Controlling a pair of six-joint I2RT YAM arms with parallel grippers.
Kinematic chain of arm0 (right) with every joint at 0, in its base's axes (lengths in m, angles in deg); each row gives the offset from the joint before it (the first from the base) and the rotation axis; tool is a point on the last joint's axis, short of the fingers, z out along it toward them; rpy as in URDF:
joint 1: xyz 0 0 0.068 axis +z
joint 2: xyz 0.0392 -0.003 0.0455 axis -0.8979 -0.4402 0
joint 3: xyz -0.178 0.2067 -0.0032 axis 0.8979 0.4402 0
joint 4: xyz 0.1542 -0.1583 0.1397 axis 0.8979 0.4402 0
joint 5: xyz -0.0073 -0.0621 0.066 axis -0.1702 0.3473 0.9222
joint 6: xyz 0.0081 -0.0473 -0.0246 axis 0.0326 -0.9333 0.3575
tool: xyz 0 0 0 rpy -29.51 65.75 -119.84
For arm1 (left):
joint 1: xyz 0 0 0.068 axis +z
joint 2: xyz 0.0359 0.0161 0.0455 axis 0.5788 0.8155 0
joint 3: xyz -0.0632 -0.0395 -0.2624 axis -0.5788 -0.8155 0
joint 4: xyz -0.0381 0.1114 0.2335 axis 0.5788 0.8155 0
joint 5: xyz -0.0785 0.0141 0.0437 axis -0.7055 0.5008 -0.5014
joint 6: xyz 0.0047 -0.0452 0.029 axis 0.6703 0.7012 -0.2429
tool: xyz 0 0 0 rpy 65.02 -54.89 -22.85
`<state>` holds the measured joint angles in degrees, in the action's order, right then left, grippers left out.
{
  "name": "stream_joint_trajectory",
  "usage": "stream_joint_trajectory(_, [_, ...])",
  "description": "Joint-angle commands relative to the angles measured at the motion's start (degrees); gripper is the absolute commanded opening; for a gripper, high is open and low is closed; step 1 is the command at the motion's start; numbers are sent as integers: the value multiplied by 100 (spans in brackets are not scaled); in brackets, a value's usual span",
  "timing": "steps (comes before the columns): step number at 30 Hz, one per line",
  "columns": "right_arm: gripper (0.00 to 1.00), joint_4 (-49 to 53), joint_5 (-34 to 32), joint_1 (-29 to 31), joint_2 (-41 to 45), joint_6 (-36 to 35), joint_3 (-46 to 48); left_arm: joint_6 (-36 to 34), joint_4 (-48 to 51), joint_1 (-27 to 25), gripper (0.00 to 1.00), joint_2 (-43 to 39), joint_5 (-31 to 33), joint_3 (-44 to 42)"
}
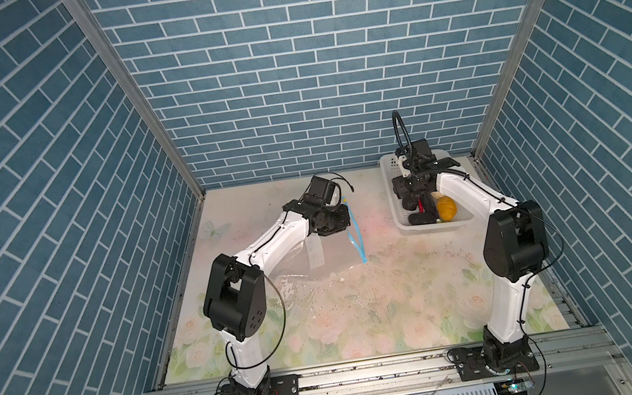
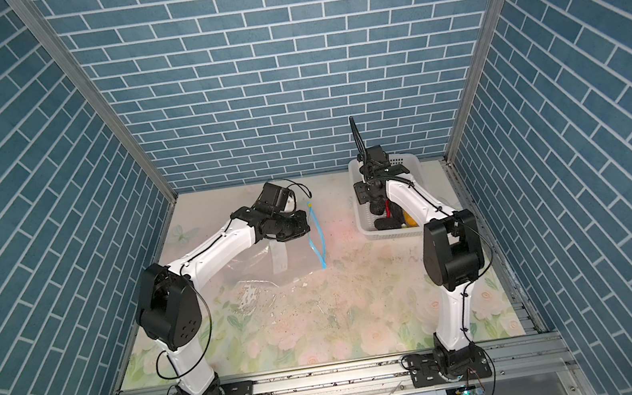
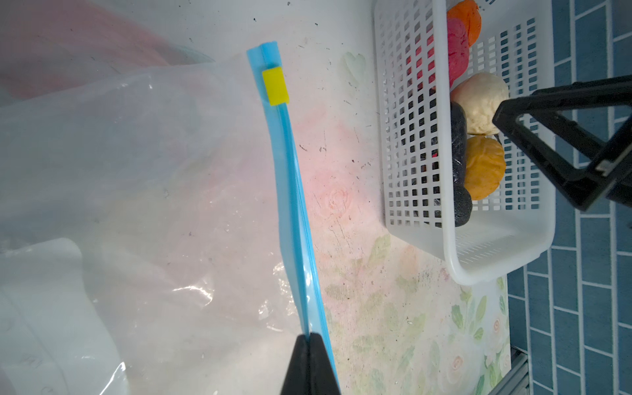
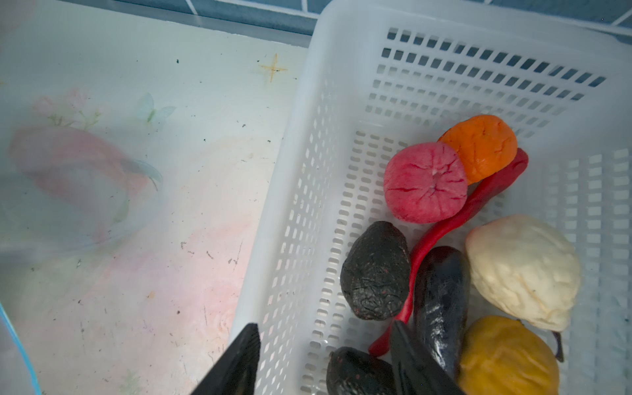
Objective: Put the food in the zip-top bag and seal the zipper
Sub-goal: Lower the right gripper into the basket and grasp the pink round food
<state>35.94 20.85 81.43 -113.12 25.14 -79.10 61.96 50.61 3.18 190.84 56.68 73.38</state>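
None of the food (image 4: pixel 425 183) is bagged yet; it all lies in the basket (image 4: pixel 307 136). My left gripper (image 3: pixel 310 337) pinches the zipper (image 3: pixel 290 178) of the zip-top bag (image 3: pixel 154 171); my right gripper (image 4: pixel 325 326) hangs part-open, empty, over the basket.

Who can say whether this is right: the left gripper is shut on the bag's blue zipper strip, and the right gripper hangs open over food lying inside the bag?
Not quite: the food lies in the white basket, not the bag, as the right wrist view shows. The left gripper is shut on the zipper strip, and the right gripper hangs open over the food.
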Motion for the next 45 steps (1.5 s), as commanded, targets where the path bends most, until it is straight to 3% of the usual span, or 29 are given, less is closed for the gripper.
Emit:
stream_joint_trajectory(1, [63, 183, -148, -155, -272, -205, -354, -27, 137, -53, 1, 128, 10, 222])
stream_joint_trajectory(17, [64, 432, -167, -661, -1368, 196, -1416, -114, 362, -64, 1, 542, -14, 759])
stream_joint_trajectory(25, [74, 513, -61, -787, -1863, 363, -1902, -139, 409, -64, 1, 640, -38, 851])
stream_joint_trajectory(34, [93, 692, -4, -813, -2305, 466, -2499, -151, 438, -65, 1, 713, -77, 920])
stream_joint_trajectory(45, [85, 788, 104, -854, -2743, 664, -3002, -191, 440, -66, 1, 719, -78, 911])
